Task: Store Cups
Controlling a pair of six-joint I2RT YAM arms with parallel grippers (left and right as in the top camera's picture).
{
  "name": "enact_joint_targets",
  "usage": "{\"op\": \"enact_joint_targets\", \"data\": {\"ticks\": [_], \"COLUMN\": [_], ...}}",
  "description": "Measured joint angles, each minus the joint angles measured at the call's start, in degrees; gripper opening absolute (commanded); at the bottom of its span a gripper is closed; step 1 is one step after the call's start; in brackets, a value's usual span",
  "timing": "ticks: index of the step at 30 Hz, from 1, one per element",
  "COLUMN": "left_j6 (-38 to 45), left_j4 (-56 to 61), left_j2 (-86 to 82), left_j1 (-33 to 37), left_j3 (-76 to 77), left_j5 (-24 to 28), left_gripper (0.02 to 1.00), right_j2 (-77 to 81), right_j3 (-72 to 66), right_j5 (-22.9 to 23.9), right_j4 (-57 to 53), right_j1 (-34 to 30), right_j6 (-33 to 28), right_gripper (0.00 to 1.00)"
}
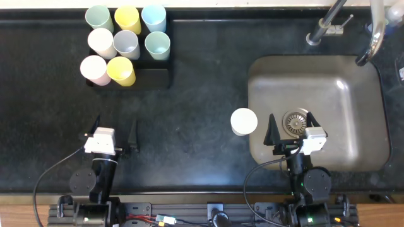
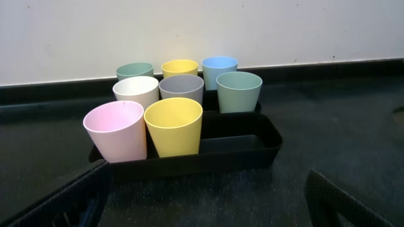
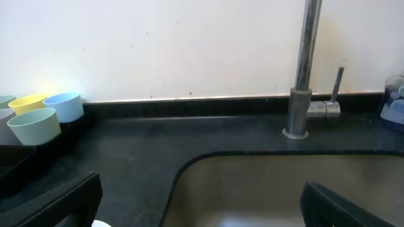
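A black tray (image 1: 158, 79) at the counter's back left holds several upright cups in pastel colours, among them a pink cup (image 2: 117, 131) and a yellow cup (image 2: 175, 125) in its front row. The tray's front right slot (image 2: 243, 135) is bare. A lone white cup (image 1: 243, 122) stands on the counter at the sink's left rim. My left gripper (image 1: 114, 131) is open in front of the tray, some way short of it. My right gripper (image 1: 291, 128) is open just right of the white cup, over the sink's edge; only a sliver of that cup (image 3: 101, 224) shows beside its left finger (image 3: 57, 202).
A steel sink (image 1: 353, 82) with a drain (image 1: 295, 122) takes up the right side, with a faucet (image 1: 328, 22) behind it. A bottle (image 3: 394, 104) stands at the far right. Dark countertop (image 1: 202, 94) stretches between the tray and the sink.
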Motion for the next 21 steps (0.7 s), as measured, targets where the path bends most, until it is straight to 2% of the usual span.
{"op": "enact_joint_targets", "data": {"ticks": [6,9,14,18,21], "left_j6": [0.0,0.0,0.0,0.0,0.0], "left_j4": [0.0,0.0,0.0,0.0,0.0], "left_j2": [0.0,0.0,0.0,0.0,0.0], "left_j1": [0.0,0.0,0.0,0.0,0.0], "left_j3": [0.0,0.0,0.0,0.0,0.0], "left_j5": [0.0,0.0,0.1,0.3,0.4], "left_gripper": [1.0,1.0,1.0,1.0,1.0], "right_j2": [0.9,9.1,30.9,48.4,59.1], "right_j3": [0.4,6.6,34.7,60.8,73.4], "right_j5": [0.0,0.0,-1.4,-4.7,-8.0], "right_j4": [-0.9,-6.5,-28.4,-49.5,-62.0], "right_j1": [0.0,0.0,0.0,0.0,0.0], "right_j6": [1.7,2.4,3.1,2.5,0.3], "right_gripper": [0.996,1.0,0.996,0.998,0.998]}}
